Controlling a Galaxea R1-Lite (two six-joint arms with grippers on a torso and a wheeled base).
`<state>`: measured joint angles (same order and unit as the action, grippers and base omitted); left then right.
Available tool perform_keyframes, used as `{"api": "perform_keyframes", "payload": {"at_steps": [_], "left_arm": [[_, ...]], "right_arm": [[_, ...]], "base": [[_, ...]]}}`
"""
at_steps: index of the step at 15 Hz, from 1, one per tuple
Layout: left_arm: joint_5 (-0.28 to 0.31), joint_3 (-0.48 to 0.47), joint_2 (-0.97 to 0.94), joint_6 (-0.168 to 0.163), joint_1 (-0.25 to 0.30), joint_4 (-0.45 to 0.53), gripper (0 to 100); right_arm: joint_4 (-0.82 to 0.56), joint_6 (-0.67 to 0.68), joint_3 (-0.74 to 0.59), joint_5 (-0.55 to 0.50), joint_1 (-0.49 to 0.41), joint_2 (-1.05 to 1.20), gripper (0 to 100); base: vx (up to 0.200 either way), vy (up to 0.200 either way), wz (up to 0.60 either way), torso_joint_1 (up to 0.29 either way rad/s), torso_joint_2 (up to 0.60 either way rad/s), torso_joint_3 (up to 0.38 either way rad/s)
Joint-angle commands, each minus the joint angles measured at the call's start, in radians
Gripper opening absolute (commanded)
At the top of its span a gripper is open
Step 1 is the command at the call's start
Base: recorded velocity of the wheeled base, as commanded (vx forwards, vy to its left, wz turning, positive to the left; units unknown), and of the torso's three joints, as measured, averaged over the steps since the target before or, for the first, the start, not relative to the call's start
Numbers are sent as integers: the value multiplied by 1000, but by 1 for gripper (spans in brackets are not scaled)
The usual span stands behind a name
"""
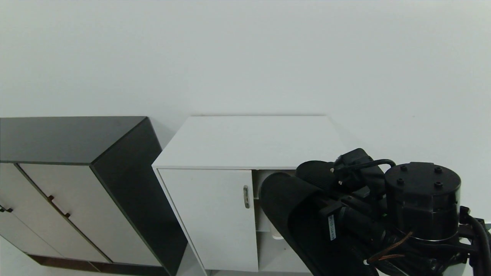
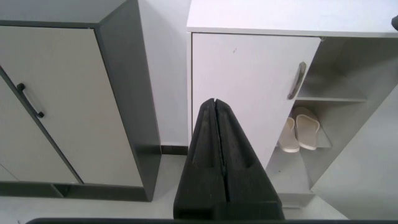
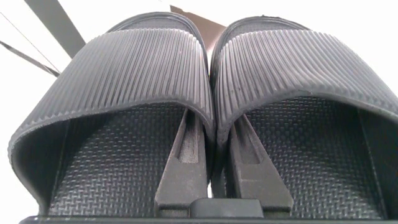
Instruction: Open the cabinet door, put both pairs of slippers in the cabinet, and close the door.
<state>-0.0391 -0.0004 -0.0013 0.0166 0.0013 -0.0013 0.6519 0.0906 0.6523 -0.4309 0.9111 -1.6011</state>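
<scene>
White wall (image 1: pixel 245 57) is backing the white cabinet (image 1: pixel 249 142). Dark cabinet (image 1: pixel 126 184) is standing just beside it, on its left. Right gripper (image 3: pixel 214 134) is pinching the black slippers (image 3: pixel 149 68) by their adjoining walls, before the cabinet's open right half. White slippers (image 2: pixel 298 132) are lying on a shelf inside. Left gripper (image 2: pixel 216 118) is hanging empty, jaws pressed together. Arm label (image 1: pixel 332 227) is too small to read.

The left gripper (image 2: pixel 215 107) had its two black fingers (image 2: pixel 205 143) pressed flat together, with only a thin seam between them and nothing held. Beyond it stood the white cabinet (image 2: pixel 280 15), one door (image 2: pixel 239 87) closed and carrying a curved metal handle (image 2: pixel 296 81). The compartment beside that door stood open, showing a shelf (image 2: pixel 329 98) and, on the level below it, a pair of pale slippers (image 2: pixel 300 132) lying side by side. Just beside the white cabinet stood a dark grey cabinet (image 2: pixel 118 93) with a light door (image 2: pixel 56 106) and a black bar handle (image 2: pixel 30 101).
</scene>
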Motion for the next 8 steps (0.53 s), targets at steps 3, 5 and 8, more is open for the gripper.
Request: {"api": "perform_keyframes", "payload": {"at_steps": [3,5,8], "left_arm": [[-1,0,1,0,0,0,0],[-1,0,1,0,0,0,0],[-1,-1,1,2,0,0,0]], "right_arm": [[0,0,-3,0,0,-5,0],[0,0,-5,0,0,-5,0],[0,0,-8,0,0,-5,0]], "base": [[0,0,0,-71,164,94],[0,0,0,-207,478,268],[0,0,0,-232,546,305]]}}
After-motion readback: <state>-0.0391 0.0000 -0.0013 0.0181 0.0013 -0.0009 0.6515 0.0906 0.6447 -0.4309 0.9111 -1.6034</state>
